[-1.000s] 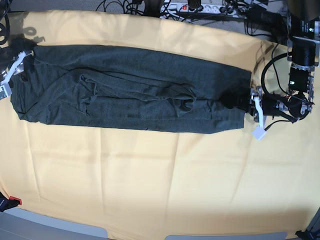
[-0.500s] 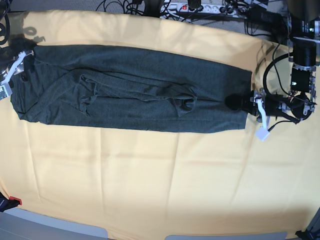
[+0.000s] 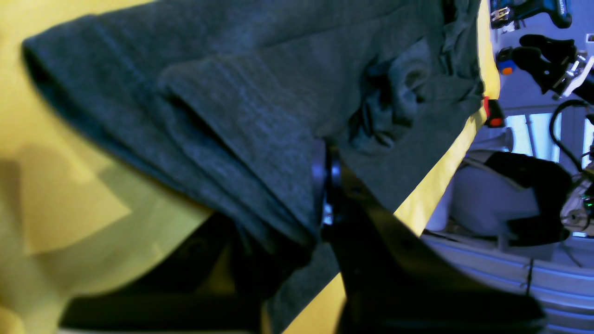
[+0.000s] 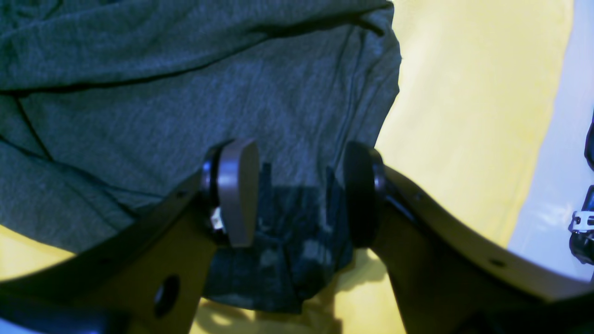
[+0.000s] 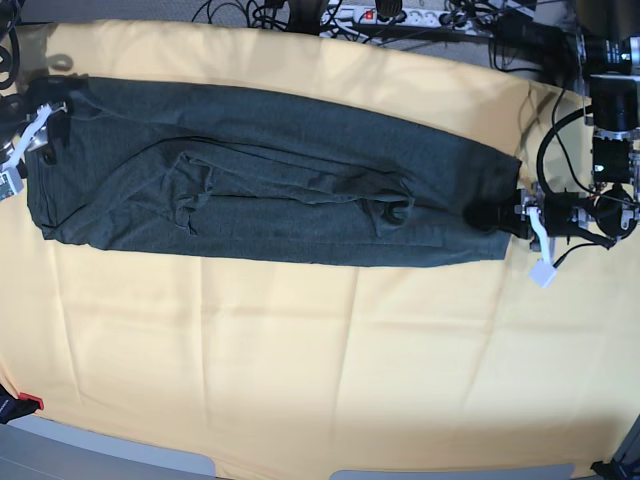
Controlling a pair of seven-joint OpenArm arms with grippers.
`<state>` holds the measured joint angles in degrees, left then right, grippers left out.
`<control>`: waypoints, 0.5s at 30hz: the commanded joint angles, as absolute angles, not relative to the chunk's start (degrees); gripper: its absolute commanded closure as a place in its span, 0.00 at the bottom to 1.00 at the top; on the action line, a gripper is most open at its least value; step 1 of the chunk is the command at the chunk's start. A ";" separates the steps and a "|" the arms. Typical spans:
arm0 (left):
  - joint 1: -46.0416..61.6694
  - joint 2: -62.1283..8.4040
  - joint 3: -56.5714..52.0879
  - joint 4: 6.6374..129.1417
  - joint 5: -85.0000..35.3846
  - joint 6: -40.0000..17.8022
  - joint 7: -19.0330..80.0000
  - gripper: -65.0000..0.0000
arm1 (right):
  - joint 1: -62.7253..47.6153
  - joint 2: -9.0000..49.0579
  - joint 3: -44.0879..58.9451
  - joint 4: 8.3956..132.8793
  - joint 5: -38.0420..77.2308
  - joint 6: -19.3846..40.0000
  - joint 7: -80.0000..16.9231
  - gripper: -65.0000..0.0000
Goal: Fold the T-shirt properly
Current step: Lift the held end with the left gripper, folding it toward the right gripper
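Note:
The T-shirt (image 5: 270,200), dark charcoal-green and folded into a long band, lies stretched across the yellow cloth. My left gripper (image 5: 508,216) is at the shirt's right end in the base view, shut on its edge. In the left wrist view the knit fabric (image 3: 260,93) is pinched in the left gripper (image 3: 320,195) and lifts off the cloth. My right gripper (image 5: 45,115) hovers over the shirt's far left end. In the right wrist view the right gripper (image 4: 297,195) stands open, with the shirt (image 4: 185,93) lying flat beneath and nothing between the pads.
The yellow cloth (image 5: 300,350) covers the whole table. A power strip (image 5: 390,15) and cables lie along the back edge. A small red object (image 5: 30,402) sits at the front left corner. The grey table edge (image 5: 120,455) runs along the front.
My left gripper has shut on the shirt's right edge and moved right, pulling the shirt with it and drawing it longer and smoother. The right gripper has stayed open at the left end.

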<state>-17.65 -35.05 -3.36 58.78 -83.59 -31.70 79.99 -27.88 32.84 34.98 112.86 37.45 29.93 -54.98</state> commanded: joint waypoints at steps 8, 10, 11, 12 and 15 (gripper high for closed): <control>-19.00 -30.96 -3.79 65.47 -85.00 -30.76 80.00 1.00 | -27.75 33.95 35.68 113.62 37.69 29.76 -53.52 0.52; -18.85 -29.47 -3.79 69.17 -85.00 -30.76 80.00 1.00 | -27.75 33.95 35.68 113.62 37.69 29.78 -53.52 0.52; -18.85 -28.69 -3.79 71.18 -85.00 -30.74 80.00 1.00 | -27.75 33.95 35.68 113.62 37.69 29.78 -53.52 0.52; -18.85 -27.86 -3.79 73.21 -85.00 -30.76 80.00 1.00 | -27.75 33.95 35.68 113.62 37.69 29.78 -53.52 0.52; -18.85 -24.36 -3.77 79.22 -85.00 -30.81 80.00 1.00 | -27.75 33.95 35.68 113.62 37.69 29.76 -53.52 0.52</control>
